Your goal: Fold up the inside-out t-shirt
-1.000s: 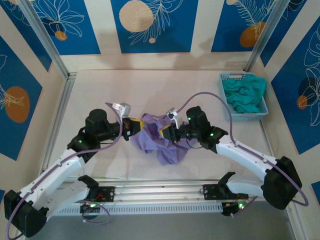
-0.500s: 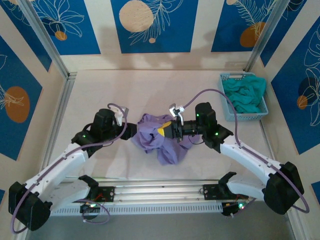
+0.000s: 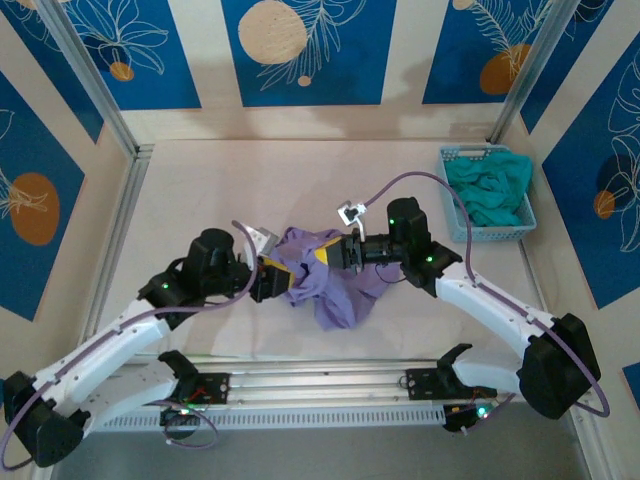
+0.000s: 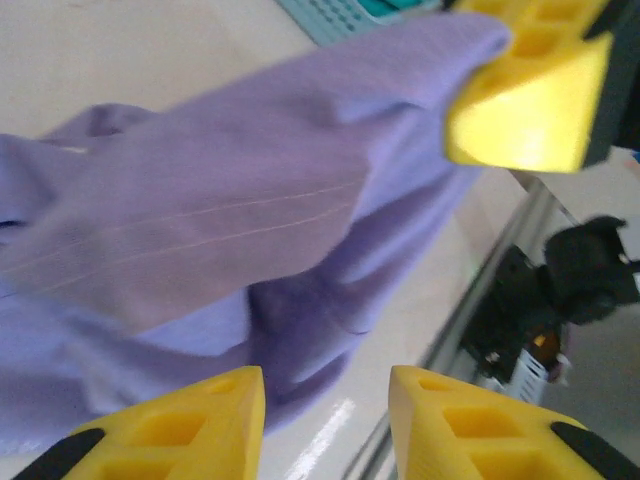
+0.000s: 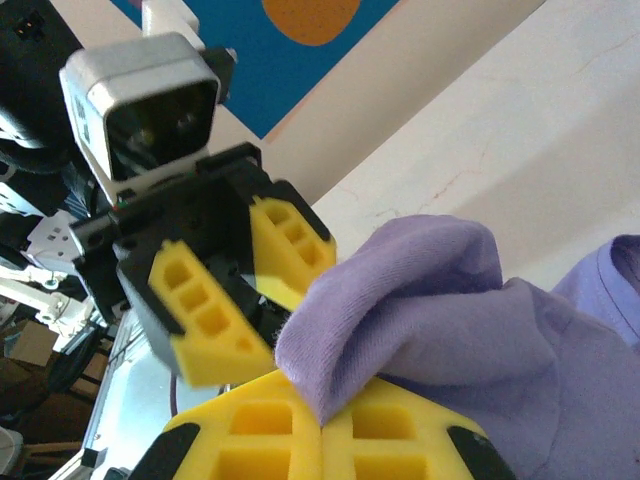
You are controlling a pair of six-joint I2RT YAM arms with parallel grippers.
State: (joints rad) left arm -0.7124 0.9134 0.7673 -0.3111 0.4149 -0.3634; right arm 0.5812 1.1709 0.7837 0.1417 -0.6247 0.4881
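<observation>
The inside-out t-shirt (image 3: 335,288) lies crumpled, lavender-purple, at the table's middle. My right gripper (image 3: 323,256) is shut on a raised fold of it; in the right wrist view the cloth (image 5: 420,290) comes out from between the closed yellow fingers (image 5: 322,425). My left gripper (image 3: 277,274) stands open just left of the shirt, and its spread jaws (image 5: 282,300) face that held fold. In the left wrist view the shirt (image 4: 220,220) drapes ahead of the open fingers (image 4: 325,410), with bare table between them. One right fingertip (image 4: 525,95) pinches the cloth at the top right.
A light-blue basket (image 3: 450,205) with a teal-green garment (image 3: 488,190) stands at the back right. An aluminium rail (image 3: 320,385) runs along the near edge by the arm bases. Bare table lies behind and to the left of the shirt.
My left gripper has opened, let go of the shirt and dropped back toward the near side. The right gripper keeps its hold and has lifted the fold slightly leftward.
</observation>
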